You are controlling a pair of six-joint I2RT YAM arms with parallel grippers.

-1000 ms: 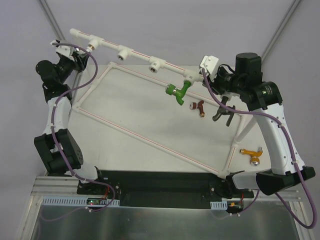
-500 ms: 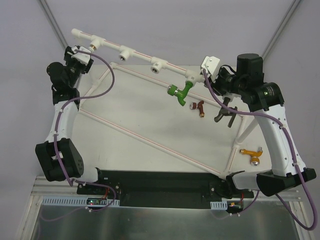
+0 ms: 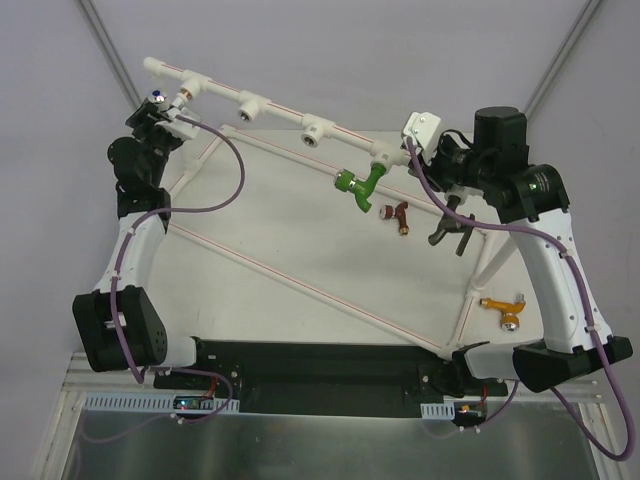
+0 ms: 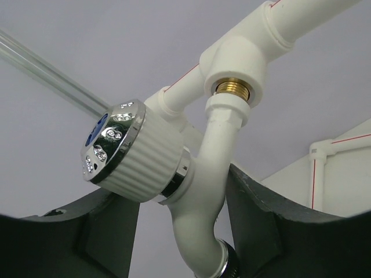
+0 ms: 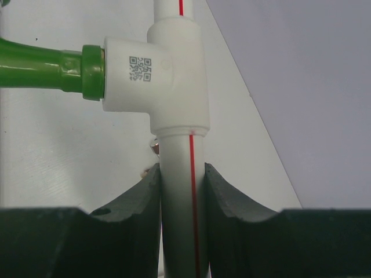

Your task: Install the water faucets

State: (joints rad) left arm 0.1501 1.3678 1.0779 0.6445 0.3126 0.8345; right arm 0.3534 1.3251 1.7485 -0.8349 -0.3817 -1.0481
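- Carrying everything, the worktop (image 3: pixel 280 210) gives the white pipe frame (image 3: pixel 282 113) a flat place to stand, so its row of tee sockets faces the arms.
- Reaching in from the right, the right arm (image 3: pixel 555 270) clamps the frame. In the right wrist view its jaws are pinching the red-lined pipe just below the tee that carries the green faucet (image 3: pixel 362 183). Most likely this grip steadies the frame against twisting.
- Stretching to the far left end, the left arm (image 3: pixel 130 250) has brought the white faucet (image 4: pixel 214 156) up to the last tee (image 4: pixel 237 58).
- Opening around the curved body of the white faucet, the left jaws let go of it and leave its ribbed handle (image 4: pixel 124 150) free. The neck lines up with the brass socket (image 4: pixel 235 90) and touches it. How far the thread has entered cannot be told.
- Waiting loose on the worktop are two more faucets. The dark red one (image 3: pixel 400 215) lies inside the frame, and the orange one (image 3: pixel 505 305) lies outside its right side.
- Judging by the two bare sockets between the white and green faucets, the job is not yet finished.
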